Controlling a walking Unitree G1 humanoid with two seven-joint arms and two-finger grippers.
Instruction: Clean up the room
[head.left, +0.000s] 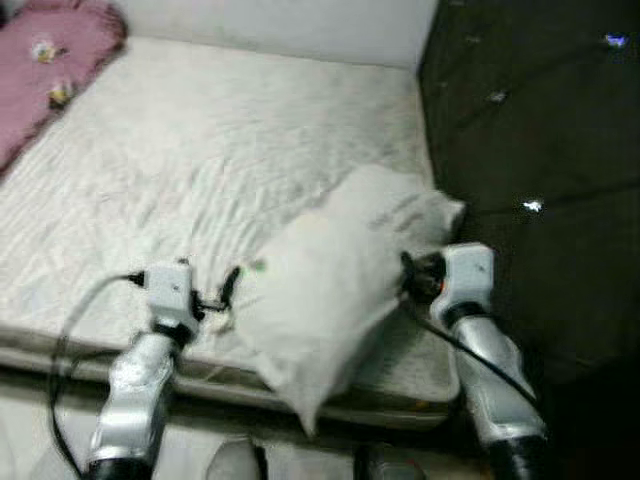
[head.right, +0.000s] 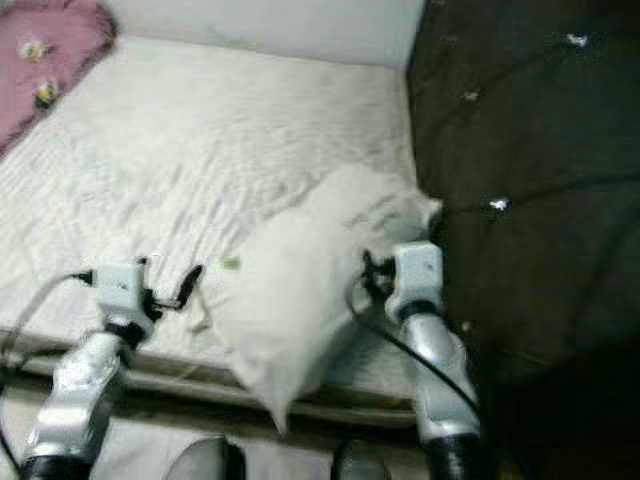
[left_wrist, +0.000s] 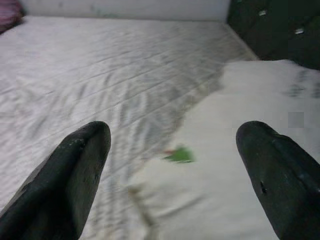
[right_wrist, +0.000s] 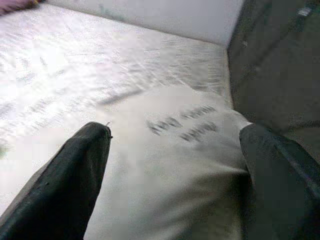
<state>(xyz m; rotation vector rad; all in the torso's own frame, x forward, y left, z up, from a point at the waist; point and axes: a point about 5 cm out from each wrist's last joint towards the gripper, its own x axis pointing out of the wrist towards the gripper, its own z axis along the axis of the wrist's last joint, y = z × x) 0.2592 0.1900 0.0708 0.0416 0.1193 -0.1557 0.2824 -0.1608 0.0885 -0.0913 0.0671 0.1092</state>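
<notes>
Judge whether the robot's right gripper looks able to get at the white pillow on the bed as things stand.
Probably yes. The right gripper is at the white pillow's edge, its fingers spread wide either side, and the pillow shows between them.

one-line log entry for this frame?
scene: white pillow on mattress edge | left gripper: open, beside pillow | right gripper: open, at pillow

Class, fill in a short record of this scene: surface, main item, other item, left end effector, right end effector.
surface: white mattress, dark wall beside it
main item: white pillow lying at the mattress's near edge, one corner overhanging
other item: pink cushion at the far left corner
left end effector: open, at the pillow's left edge
right end effector: open, at the pillow's right side
</notes>
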